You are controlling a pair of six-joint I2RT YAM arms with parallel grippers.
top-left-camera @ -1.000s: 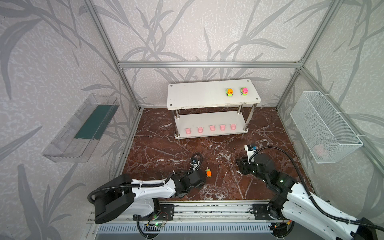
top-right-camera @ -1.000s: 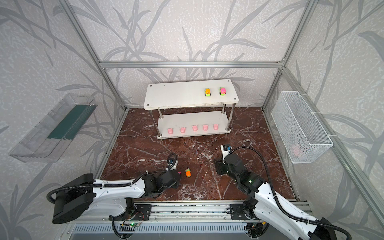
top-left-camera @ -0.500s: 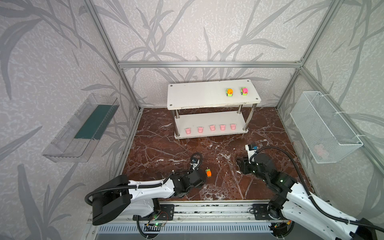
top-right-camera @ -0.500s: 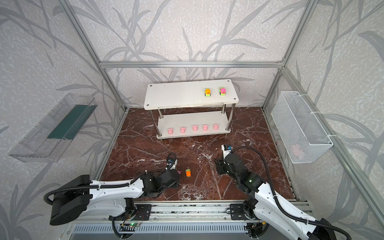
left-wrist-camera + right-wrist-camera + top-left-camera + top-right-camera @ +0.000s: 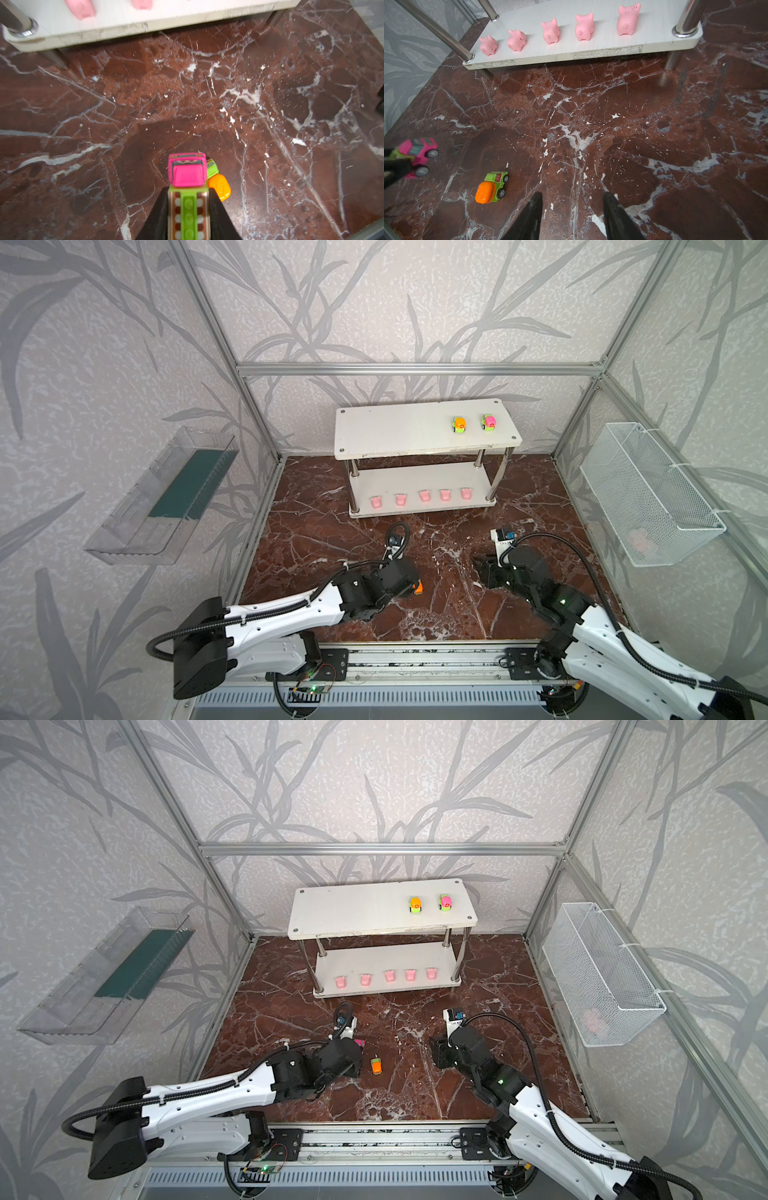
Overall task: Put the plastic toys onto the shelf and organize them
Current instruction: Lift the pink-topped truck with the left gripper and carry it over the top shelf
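Left gripper (image 5: 188,199) clamps our pink car (image 5: 187,174) lengthwise, pink end toward the shelf (image 5: 145,22); our right gripper (image 5: 573,196) gapes half open, empty.

Left fingers (image 5: 158,218) drew in, now clamping pink car (image 5: 187,174); left arm shifted slightly.

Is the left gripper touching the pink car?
Touching. In the left wrist view the left gripper has a finger pressed against each side of the pink car.
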